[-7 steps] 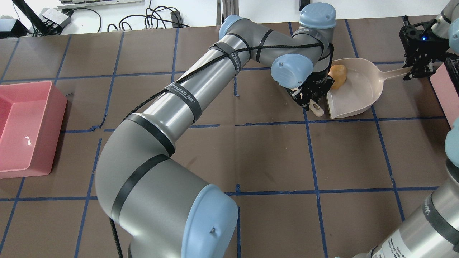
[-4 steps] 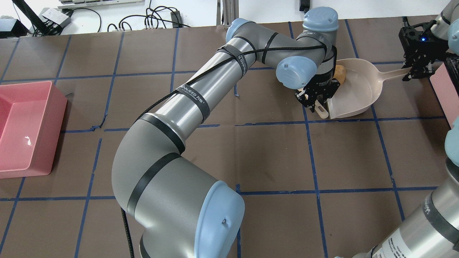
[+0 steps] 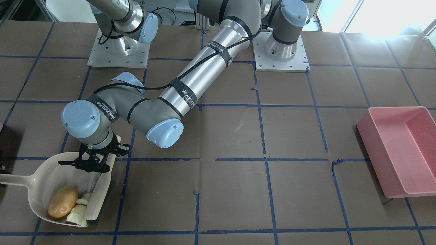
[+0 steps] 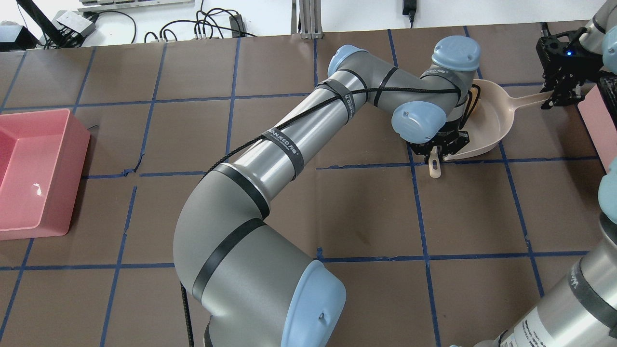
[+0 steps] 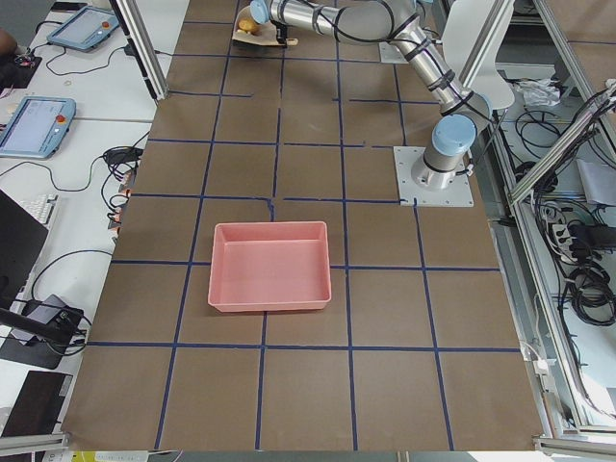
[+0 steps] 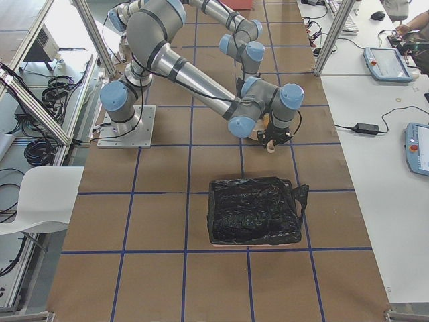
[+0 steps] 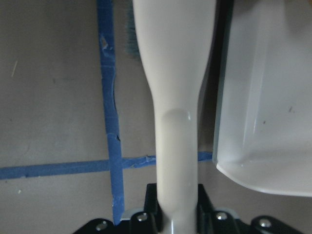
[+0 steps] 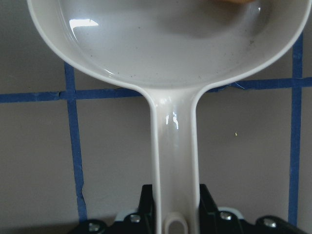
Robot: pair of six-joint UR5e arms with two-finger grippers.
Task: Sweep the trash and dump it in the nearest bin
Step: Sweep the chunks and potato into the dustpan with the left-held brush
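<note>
- The brush (image 3: 100, 194), pinched by the left fingers (image 7: 152, 214), has been pushed further over the pan (image 3: 44, 173) mouth than a second ago
- The trash (image 3: 62, 201) is penned inside the pan, so sweeping looks done
- The pan is pinched at its handle by the right fingers (image 8: 146, 204), with the bin (image 4: 597, 125) just beside them

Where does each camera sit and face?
Front: across the table, facing the bases; left gripper, brush, dustpan.
Overhead: behind the robot, looking down; left arm, right gripper.
Left end: along the table; pink tray, left arm.
Right end: along the table; black bag, both arms.
Left wrist: down the brush handle.
Right wrist: down the dustpan handle.
Front, overhead share the dustpan.
</note>
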